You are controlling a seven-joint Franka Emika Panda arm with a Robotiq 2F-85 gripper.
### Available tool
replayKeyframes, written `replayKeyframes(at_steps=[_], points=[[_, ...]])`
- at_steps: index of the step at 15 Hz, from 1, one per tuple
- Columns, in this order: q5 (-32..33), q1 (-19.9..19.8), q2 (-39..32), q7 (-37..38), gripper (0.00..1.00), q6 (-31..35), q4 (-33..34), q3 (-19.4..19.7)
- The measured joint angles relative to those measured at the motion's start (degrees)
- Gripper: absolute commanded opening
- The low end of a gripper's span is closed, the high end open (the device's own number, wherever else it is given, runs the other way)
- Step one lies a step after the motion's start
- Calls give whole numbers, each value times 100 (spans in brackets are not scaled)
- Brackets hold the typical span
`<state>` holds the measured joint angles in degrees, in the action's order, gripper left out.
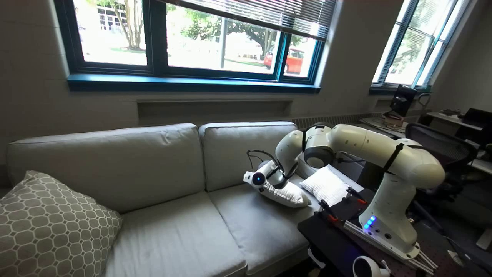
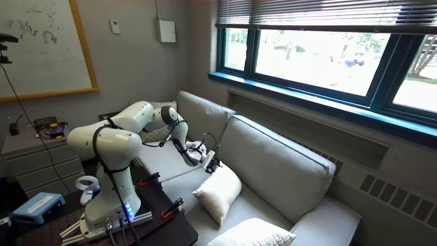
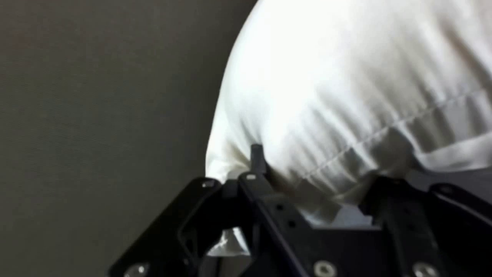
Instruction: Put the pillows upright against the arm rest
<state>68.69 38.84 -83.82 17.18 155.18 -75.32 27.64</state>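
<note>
A cream-white pillow rests tilted on the couch seat, close to the back cushion; it also shows in an exterior view and fills the upper right of the wrist view. My gripper is at its upper edge. In the wrist view the jaws stand apart, with the pillow's seam edge between them; the right fingertip is hidden. A second white pillow leans by the arm rest; in an exterior view this pillow lies before the arm rest.
The back cushions rise behind the seat. A big lattice-patterned pillow sits at the far couch end. The robot's dark table, with clamps at its edge, stands in front of the seat.
</note>
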Motion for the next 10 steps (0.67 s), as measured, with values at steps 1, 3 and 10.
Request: replayKeyframes(at_steps=[1, 3, 10], points=[[287, -48, 7, 326, 18, -195, 85, -15], [380, -144, 3, 799, 8, -635, 226, -138], [-1049, -660, 388, 908, 9, -1172, 292, -431]])
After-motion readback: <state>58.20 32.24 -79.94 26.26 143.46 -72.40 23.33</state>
